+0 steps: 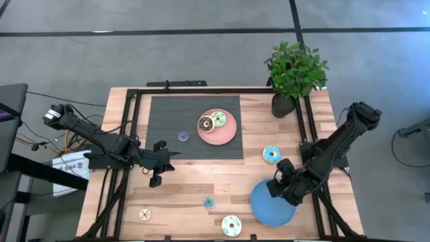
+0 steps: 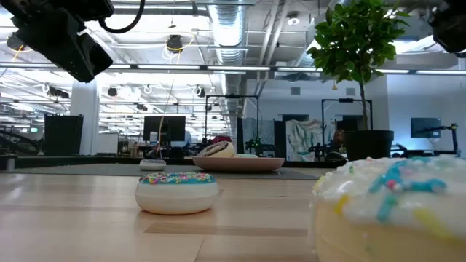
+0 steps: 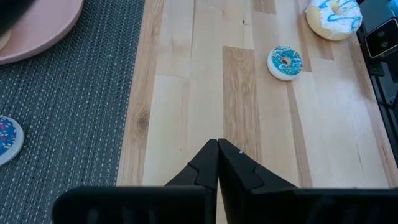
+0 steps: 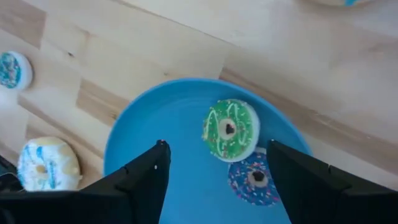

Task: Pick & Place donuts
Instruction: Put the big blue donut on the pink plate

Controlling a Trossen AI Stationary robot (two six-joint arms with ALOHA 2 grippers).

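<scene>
My right gripper (image 4: 217,154) is open above the blue plate (image 4: 155,130), its fingers either side of a green-iced donut (image 4: 230,129) that lies flat on the plate beside a purple donut (image 4: 255,177). In the high view this gripper (image 1: 274,189) covers both. My left gripper (image 3: 217,148) is shut and empty over bare wood by the dark mat's near edge (image 1: 169,156). The pink plate (image 1: 227,136) carries a chocolate donut (image 1: 205,124) and a green-and-white one (image 1: 218,121). Loose donuts lie flat: small blue (image 1: 183,136) on the mat, blue-iced (image 1: 271,154), small teal (image 1: 209,202), small cream (image 1: 144,214), white-and-blue (image 1: 231,225).
A potted plant (image 1: 293,70) stands at the table's far right corner. The dark ribbed mat (image 1: 168,114) covers the far middle. Black frame rails (image 1: 309,128) run along the table's sides. Bare wood lies between the mat and the near edge.
</scene>
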